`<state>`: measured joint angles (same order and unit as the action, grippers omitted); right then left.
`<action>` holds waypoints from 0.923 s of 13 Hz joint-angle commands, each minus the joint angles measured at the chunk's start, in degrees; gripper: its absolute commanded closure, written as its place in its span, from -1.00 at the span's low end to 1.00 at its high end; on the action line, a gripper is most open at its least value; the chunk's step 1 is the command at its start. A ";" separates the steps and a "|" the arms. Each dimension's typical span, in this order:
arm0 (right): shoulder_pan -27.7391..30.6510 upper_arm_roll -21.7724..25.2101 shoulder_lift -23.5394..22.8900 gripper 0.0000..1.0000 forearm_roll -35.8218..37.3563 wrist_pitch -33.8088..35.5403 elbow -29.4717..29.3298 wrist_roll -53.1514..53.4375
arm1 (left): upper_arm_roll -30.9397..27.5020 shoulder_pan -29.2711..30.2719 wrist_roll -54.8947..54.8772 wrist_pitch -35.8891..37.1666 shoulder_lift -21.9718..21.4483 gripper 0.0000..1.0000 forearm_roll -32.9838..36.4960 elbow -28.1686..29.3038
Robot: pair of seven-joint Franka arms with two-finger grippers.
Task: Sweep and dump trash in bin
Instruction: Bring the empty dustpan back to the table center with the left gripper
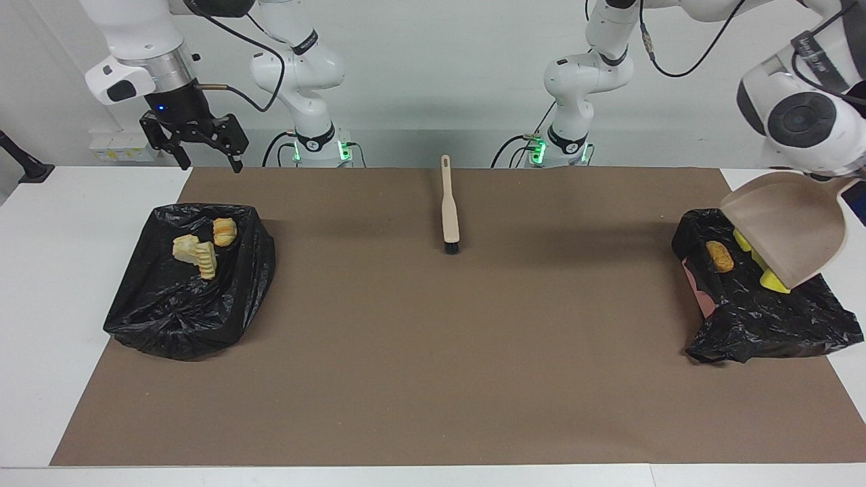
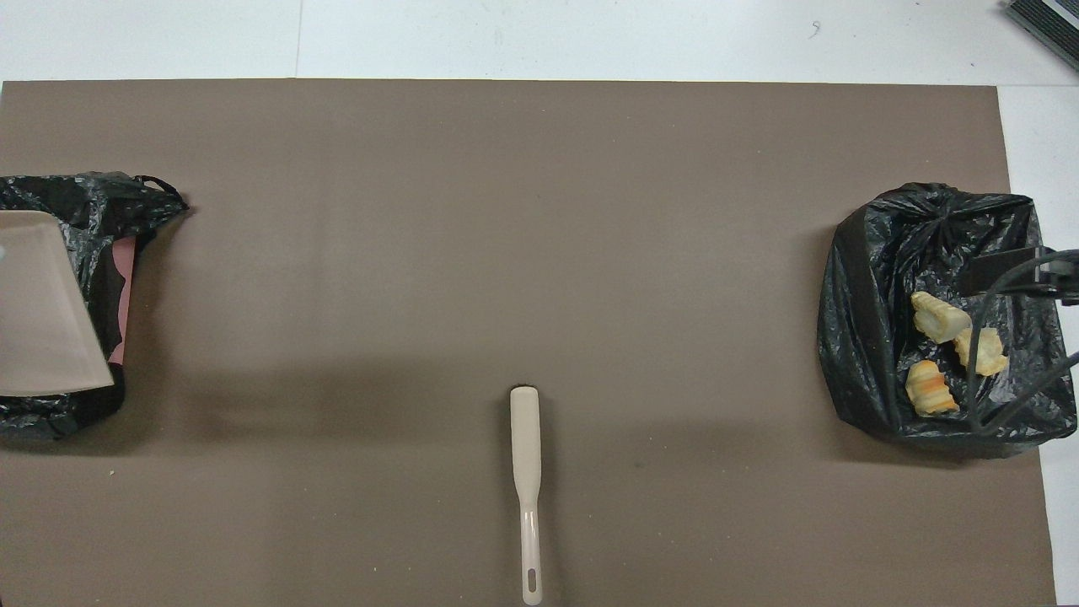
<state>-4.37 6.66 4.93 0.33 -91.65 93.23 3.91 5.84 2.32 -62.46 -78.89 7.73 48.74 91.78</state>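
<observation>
Three pale bread-like chunks (image 1: pixel 203 249) lie in the black-bagged bin (image 1: pixel 169 318) at the right arm's end, and show in the overhead view (image 2: pixel 940 318). My right gripper (image 1: pixel 211 166) hangs open and empty in the air beside that bin. My left gripper (image 1: pixel 850 196), mostly hidden, holds the beige dustpan (image 1: pixel 788 226) tilted over the other black-bagged bin (image 1: pixel 764 325). An orange-brown nugget (image 1: pixel 719 256) and yellow sponge pieces (image 1: pixel 773 279) lie in that bin, the sponges partly under the pan. In the overhead view the dustpan (image 2: pixel 42 312) covers them.
The beige brush (image 1: pixel 448 213) lies on the brown mat (image 1: pixel 433 379) midway between the bins, handle toward the robots; it also shows in the overhead view (image 2: pixel 527 472). White table borders the mat.
</observation>
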 commanded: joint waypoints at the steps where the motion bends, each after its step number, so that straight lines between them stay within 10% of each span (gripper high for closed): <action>1: -1.25 1.77 0.16 -1.00 1.08 -0.37 0.38 -1.28 | -0.92 -1.79 9.16 1.63 -1.93 1.00 -7.23 1.21; 12: -1.25 1.87 0.25 -1.00 0.81 -0.02 0.46 -1.28 | -0.83 -15.13 52.23 1.19 -3.78 1.00 -37.84 1.74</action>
<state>-5.13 7.98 4.81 0.34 -91.66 93.23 3.91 6.01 -8.82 -16.35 -75.94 6.02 12.74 91.86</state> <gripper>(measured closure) 0.000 0.687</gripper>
